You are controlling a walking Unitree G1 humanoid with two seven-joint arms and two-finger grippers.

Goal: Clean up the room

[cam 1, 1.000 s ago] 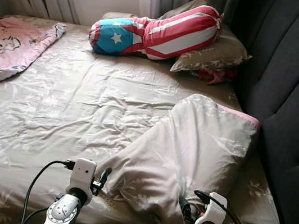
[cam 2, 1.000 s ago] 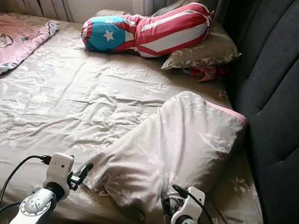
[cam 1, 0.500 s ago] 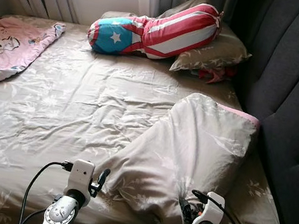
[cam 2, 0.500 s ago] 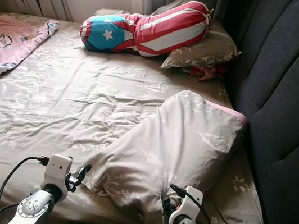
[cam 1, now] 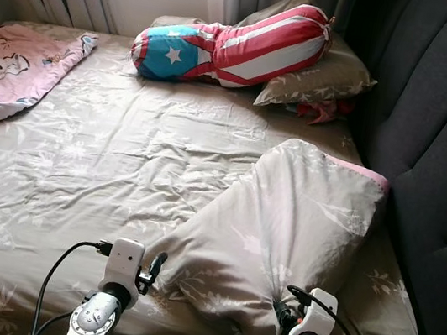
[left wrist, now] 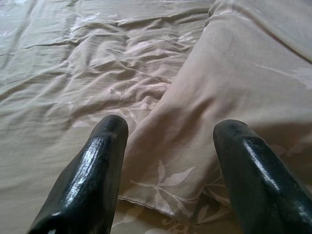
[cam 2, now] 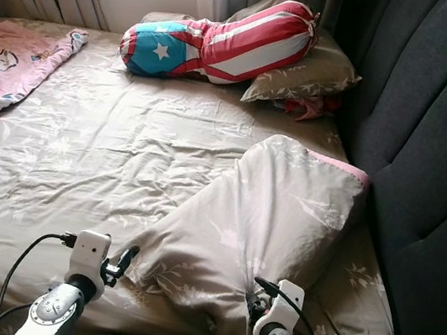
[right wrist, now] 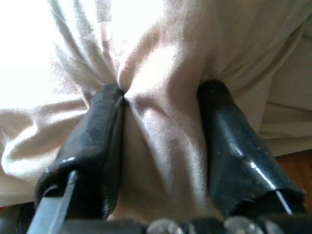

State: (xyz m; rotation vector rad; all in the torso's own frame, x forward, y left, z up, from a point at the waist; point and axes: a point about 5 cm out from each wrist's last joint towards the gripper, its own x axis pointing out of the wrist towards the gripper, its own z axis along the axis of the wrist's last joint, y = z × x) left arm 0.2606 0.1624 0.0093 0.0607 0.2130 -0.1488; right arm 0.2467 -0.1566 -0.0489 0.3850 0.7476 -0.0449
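With the right gripper (right wrist: pixel 161 161) clamped on a bunched fold of the pillow (cam 1: pixel 282 228) at the bed (cam 1: pixel 78 170) edge, the left gripper (left wrist: pixel 168 161), fingers apart just short of the near corner, should likely close deep on it before both lift evenly.

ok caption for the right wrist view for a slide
Right gripper pinching a fold of the beige floral pillow.

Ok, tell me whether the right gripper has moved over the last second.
Barely: the right gripper stays shut on the grey floral pillow's bunched edge, same distance from the dark padded headboard.
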